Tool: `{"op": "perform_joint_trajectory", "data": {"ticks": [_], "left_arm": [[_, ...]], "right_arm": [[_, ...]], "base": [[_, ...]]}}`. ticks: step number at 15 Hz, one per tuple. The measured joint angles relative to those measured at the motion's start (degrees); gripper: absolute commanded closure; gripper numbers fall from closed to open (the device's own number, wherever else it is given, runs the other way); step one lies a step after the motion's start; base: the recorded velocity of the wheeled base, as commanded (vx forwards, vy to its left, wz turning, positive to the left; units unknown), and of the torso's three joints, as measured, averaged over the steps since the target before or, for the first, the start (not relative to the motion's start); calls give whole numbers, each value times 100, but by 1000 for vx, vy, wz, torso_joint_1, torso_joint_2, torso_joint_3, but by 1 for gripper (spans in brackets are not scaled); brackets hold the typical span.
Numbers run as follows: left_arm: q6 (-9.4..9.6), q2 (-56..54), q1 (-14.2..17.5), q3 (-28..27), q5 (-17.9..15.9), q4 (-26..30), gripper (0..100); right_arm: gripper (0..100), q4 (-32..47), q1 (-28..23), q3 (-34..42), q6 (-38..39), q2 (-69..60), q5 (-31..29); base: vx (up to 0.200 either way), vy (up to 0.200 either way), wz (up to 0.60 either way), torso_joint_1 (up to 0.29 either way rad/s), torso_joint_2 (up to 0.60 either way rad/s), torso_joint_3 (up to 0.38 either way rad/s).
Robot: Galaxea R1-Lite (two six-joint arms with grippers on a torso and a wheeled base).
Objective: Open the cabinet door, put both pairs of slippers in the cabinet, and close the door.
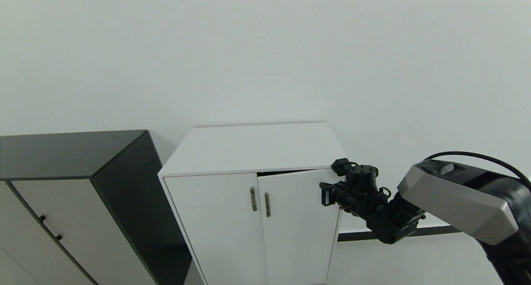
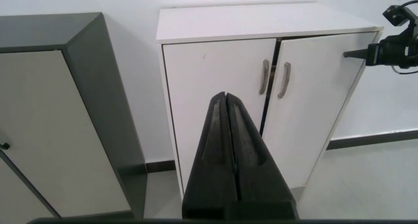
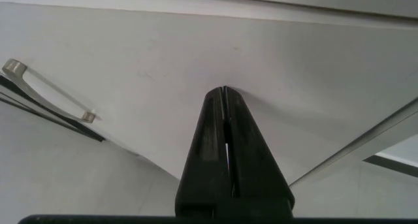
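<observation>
In the head view the white cabinet [image 1: 253,148] stands against the wall with a dark cabinet [image 1: 120,185] just beside it on the left, and its right-hand door [image 1: 298,235] is slightly ajar: a thin dark gap shows under the top panel, widest at the handle edge. The right gripper [image 1: 324,194] sits at the upper part of that door's outer face, towards the hinge side, with its fingers pressed together and nothing between them. A closed claw laid on the face rather than hooked on the handle [image 1: 267,205] can only push, so I judge it placed to press the door shut. From the left wrist view, the left gripper [image 2: 225,96] hangs well back from the cabinet, also closed and empty, probably parked clear of the door's swing. The door stands angled out from the left-hand door [image 2: 215,106], which lies flush. The right wrist view shows the joined fingertips meeting the white door panel, the handle off to one side and well apart from them — pushing this near the hinge gives poor leverage
</observation>
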Motion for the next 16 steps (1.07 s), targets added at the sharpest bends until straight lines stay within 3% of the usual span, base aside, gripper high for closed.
{"op": "perform_joint_trajectory", "data": {"ticks": [11,16], "left_arm": [[0,0,0,0,0,0,100],[0,0,0,0,-6,0,100]], "right_arm": [[100,112,0,-197,9,77,-51],[100,96,154,805,37,-753,-610]], "base": [[0,0,0,0,0,0],[0,0,0,0,0,0]]}}
